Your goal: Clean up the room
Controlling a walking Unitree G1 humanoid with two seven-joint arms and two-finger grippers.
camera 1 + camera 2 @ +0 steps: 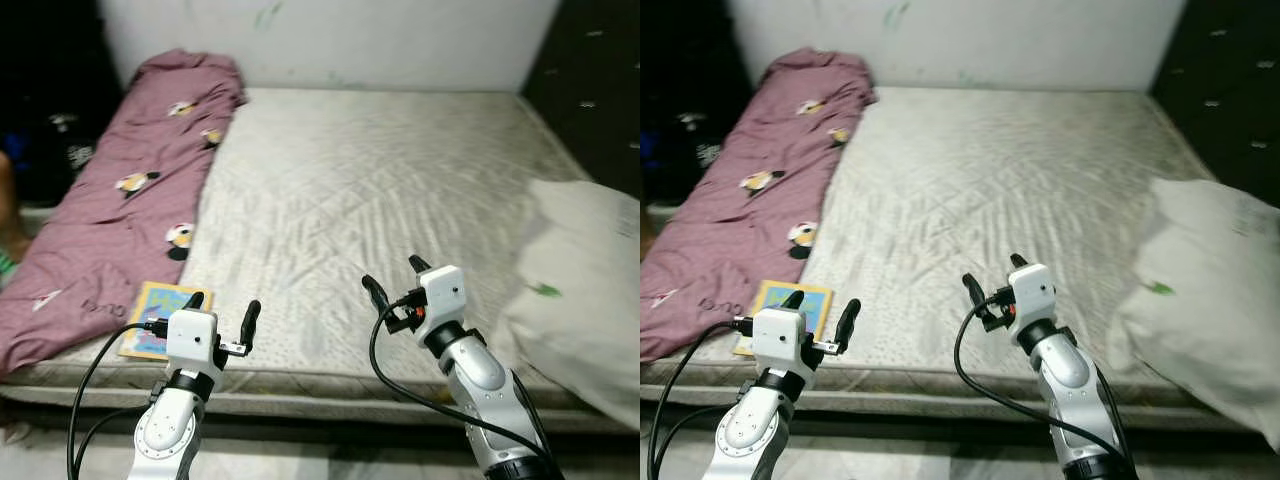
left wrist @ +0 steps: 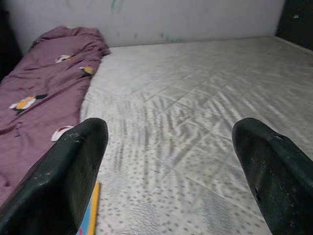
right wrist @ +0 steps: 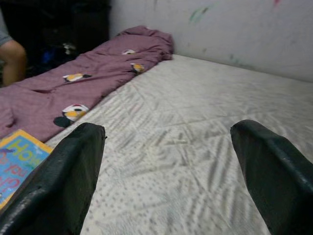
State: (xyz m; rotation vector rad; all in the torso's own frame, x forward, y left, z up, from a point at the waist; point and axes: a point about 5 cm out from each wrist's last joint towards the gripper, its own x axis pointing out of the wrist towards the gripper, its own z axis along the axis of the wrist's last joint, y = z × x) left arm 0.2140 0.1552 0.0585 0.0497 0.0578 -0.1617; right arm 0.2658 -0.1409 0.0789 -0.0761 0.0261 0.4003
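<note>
Head views: I stand at the foot of the mattress [image 1: 380,180]. My left gripper [image 1: 221,311] and right gripper [image 1: 392,279] hover over its near edge, both with fingers spread and holding nothing.
Things to tidy: the picture book [image 1: 160,318] lies flat at the near left corner, just beside my left gripper and partly against the crumpled purple blanket [image 1: 120,190]. A white pillow [image 1: 585,285] slumps off the right edge.
Left wrist view: my left fingers [image 2: 68,176] frame bare mattress; only a thin edge of the book [image 2: 93,208] shows beside one of them, so I judge I must swing toward the blanket side before reaching.
Right wrist view: my right fingers [image 3: 63,176] gape wide too; the book [image 3: 17,159] sits off to one side, near the blanket [image 3: 73,83].
Doing it well: the book lies flat, so I would slide one finger under its free edge, not press down.
</note>
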